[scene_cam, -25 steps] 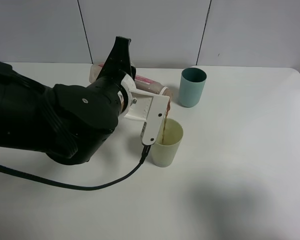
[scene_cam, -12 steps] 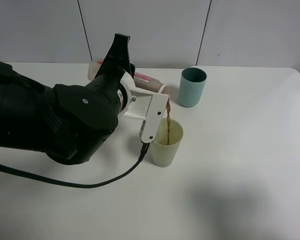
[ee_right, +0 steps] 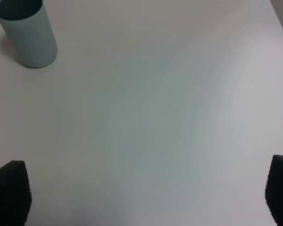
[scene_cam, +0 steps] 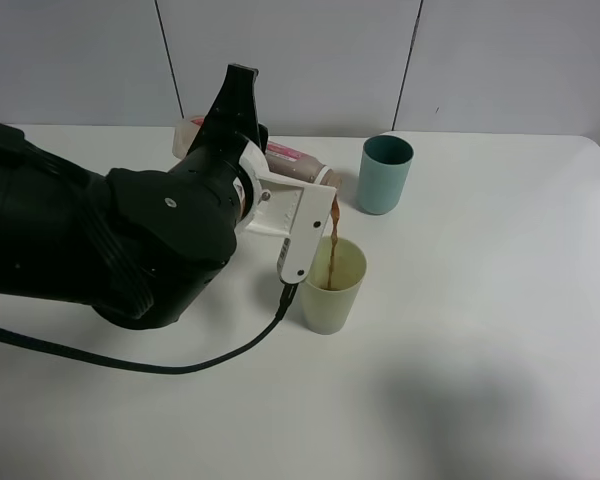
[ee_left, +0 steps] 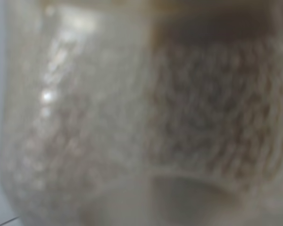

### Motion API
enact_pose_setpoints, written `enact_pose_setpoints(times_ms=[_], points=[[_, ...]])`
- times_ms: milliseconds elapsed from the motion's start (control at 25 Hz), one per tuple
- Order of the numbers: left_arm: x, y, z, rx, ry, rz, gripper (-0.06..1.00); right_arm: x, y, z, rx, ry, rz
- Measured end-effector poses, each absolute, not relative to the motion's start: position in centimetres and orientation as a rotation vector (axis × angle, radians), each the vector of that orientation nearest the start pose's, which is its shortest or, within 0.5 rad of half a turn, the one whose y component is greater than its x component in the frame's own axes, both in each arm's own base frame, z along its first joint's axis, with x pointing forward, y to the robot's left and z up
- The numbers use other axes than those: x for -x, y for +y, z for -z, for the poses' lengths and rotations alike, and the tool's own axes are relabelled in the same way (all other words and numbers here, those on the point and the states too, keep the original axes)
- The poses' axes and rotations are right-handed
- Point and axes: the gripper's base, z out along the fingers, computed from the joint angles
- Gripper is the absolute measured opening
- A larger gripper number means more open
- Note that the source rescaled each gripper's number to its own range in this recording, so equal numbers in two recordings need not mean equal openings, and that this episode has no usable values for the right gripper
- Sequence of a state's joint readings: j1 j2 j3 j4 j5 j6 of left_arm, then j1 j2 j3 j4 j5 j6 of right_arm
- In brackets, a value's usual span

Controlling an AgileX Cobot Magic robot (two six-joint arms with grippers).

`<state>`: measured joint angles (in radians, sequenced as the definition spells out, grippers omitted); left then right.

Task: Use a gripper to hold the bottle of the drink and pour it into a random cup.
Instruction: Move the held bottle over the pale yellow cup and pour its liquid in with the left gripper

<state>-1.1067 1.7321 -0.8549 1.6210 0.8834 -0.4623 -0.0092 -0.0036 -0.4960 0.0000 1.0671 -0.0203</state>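
Over the cup [scene_cam: 330, 295], I pour brown drink [scene_cam: 335, 222].
My left gripper [scene_cam: 252, 160] is clamped on the tipped bottle [scene_cam: 298, 165]; my right gripper [ee_right: 144, 193] is spread wide apart.

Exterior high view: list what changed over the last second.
The bottle, clamped in the left pincer, tipped slightly further. Its thin trickle became a steady brown stream, and the drink rose in the yellow-green cup. That cup and the teal tumbler kept their places, and the grip held.

Bottle [scene_cam: 296, 161] mouth higher above cup [scene_cam: 330, 305], brown stream [scene_cam: 334, 230] thicker, cup fuller.
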Motion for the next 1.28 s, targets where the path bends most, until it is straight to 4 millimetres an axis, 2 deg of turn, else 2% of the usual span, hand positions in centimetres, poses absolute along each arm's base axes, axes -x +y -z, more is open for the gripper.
enact_pose_setpoints(times_ms=[640,960,1280], points=[[-20.5,-25.4,-19.4,-1.747,1.299,-1.038,0.0,0.5,0.0,-27.6,0.011,2.051,0.018],[-18.9,-26.6,-19.5,-1.74,1.268,-0.994,0.0,0.5,0.0,-27.6,0.011,2.051,0.018],[-18.9,-26.3,-19.7,-1.711,1.291,-1.032,0.0,0.5,0.0,-27.6,0.011,2.051,0.018]])
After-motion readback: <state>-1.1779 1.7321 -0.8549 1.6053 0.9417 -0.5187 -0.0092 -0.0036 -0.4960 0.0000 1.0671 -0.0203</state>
